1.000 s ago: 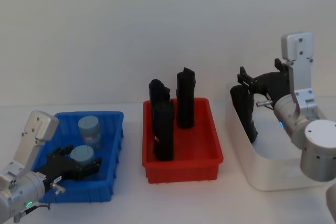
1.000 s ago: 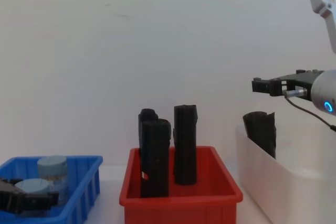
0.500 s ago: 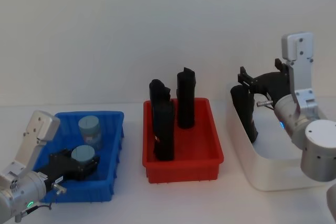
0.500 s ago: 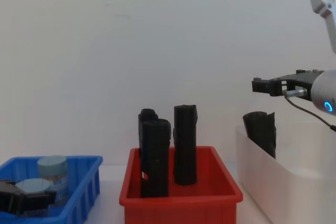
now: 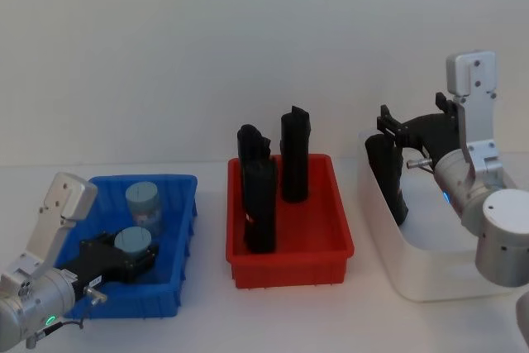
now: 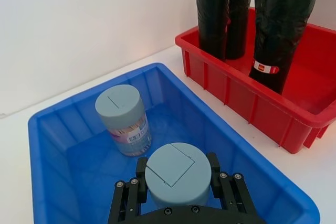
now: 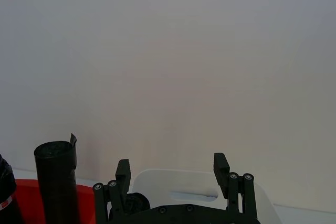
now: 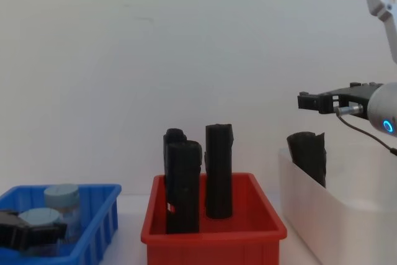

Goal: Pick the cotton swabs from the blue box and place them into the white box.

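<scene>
The left claw [image 5: 135,256] grips one swab jar [image 6: 177,173] inside the blue box [image 6: 247,161], a second jar [image 6: 123,113] just beyond its tips, while the right claw [image 5: 388,126] hangs wide above the white box [image 5: 430,280].

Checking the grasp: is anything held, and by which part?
The left gripper clasps a cotton swab jar by opposite sides of its lid. The right gripper, open, holds nothing.

The white table [image 5: 207,320] carries the blue box [image 5: 140,303], red bin [image 5: 289,270] (middle) and white box [image 5: 430,283].
</scene>
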You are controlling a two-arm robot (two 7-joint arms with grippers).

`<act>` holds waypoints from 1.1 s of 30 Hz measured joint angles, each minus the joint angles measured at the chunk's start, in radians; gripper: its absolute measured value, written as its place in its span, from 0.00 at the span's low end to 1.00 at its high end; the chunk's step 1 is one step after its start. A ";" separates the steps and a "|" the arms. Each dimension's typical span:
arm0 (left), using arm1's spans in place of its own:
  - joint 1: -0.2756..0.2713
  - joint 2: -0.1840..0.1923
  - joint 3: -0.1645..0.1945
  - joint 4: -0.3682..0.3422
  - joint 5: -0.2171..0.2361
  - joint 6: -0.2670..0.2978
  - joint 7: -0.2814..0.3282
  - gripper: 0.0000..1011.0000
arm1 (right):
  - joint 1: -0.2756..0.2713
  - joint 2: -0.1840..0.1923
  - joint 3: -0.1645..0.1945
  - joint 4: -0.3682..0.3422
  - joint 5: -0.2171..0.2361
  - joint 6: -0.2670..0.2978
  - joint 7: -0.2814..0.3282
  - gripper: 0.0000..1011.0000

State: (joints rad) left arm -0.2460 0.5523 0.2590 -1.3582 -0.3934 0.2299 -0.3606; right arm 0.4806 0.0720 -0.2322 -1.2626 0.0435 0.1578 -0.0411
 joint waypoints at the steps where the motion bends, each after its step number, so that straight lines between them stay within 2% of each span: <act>1: 0.002 0.000 -0.001 -0.007 -0.001 -0.002 0.010 0.66 | 0.000 0.000 0.000 0.000 0.000 0.000 0.000 0.99; 11: 0.006 0.007 -0.015 -0.067 -0.005 -0.021 0.074 0.66 | 0.000 0.000 0.000 0.000 0.000 0.000 0.000 0.99; 18: -0.014 0.010 -0.028 -0.122 0.013 -0.036 0.108 0.66 | 0.001 0.000 0.000 -0.001 0.000 -0.006 0.015 0.99; 26: -0.062 -0.001 -0.034 -0.162 0.056 -0.059 0.112 0.66 | 0.003 0.001 -0.001 -0.011 0.008 -0.021 0.075 0.99; 33: -0.128 -0.026 -0.033 -0.181 0.103 -0.089 0.083 0.66 | 0.000 0.009 -0.002 -0.033 0.023 -0.027 0.164 0.99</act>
State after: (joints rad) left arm -0.3743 0.5264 0.2264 -1.5394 -0.2902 0.1410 -0.2781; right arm 0.4809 0.0813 -0.2337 -1.2961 0.0667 0.1307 0.1229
